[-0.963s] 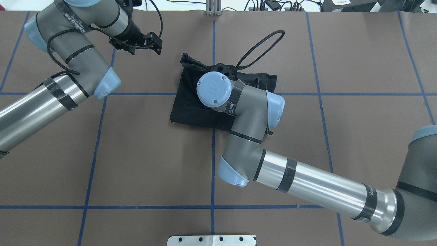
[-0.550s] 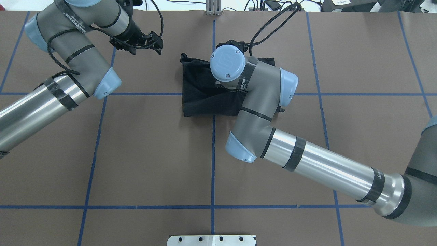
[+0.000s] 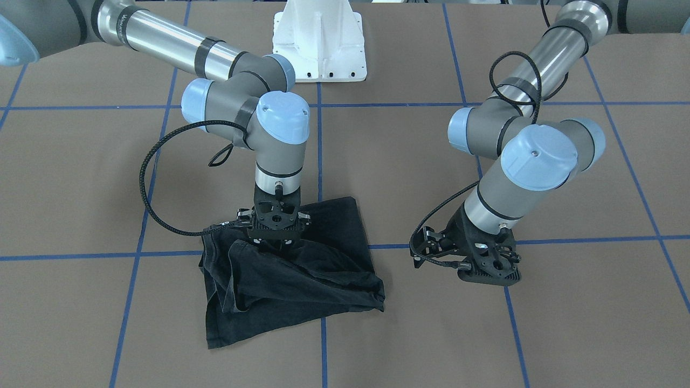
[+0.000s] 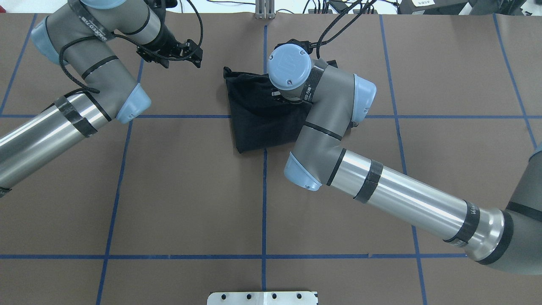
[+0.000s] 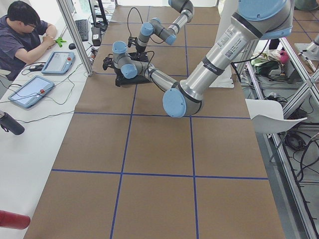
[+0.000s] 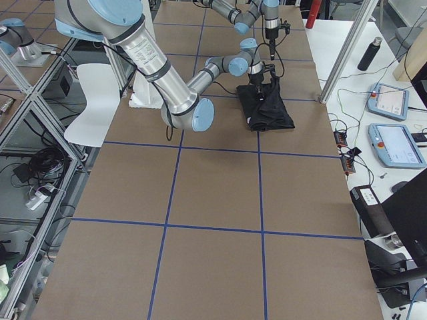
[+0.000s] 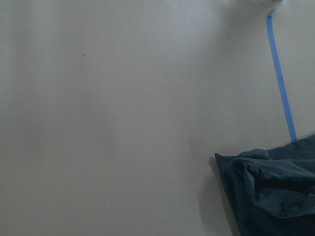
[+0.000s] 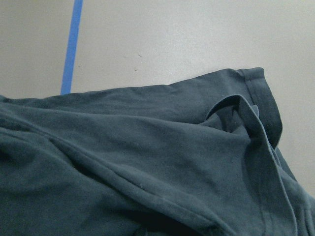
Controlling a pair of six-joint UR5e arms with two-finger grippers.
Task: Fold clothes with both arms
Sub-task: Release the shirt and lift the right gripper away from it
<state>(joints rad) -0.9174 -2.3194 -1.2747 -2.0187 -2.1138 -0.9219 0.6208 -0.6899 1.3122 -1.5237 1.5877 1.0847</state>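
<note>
1. Over the last second the right arm (image 4: pixel 402 203) has swung away from the robot's base, drawing the black T-shirt (image 3: pixel 302 275) into a narrower bundle at the far middle of the tabletop (image 4: pixel 169 190).
2. The right gripper (image 3: pixel 275 245) points straight down, jaws opening on a raised fold.
3. The layers underneath look bunched, so further pulling may drag the whole bundle instead of laying the fold flat.
4. The left gripper (image 4: pixel 198 54) hangs tilted beside the shirt, jaws apart and empty.

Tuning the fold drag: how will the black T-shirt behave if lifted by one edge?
Likely floppy: the T-shirt drapes in wrinkles below the right gripper. Probably light: one pinch tents it. Layers may slip apart; their edges lie uneven.
</note>
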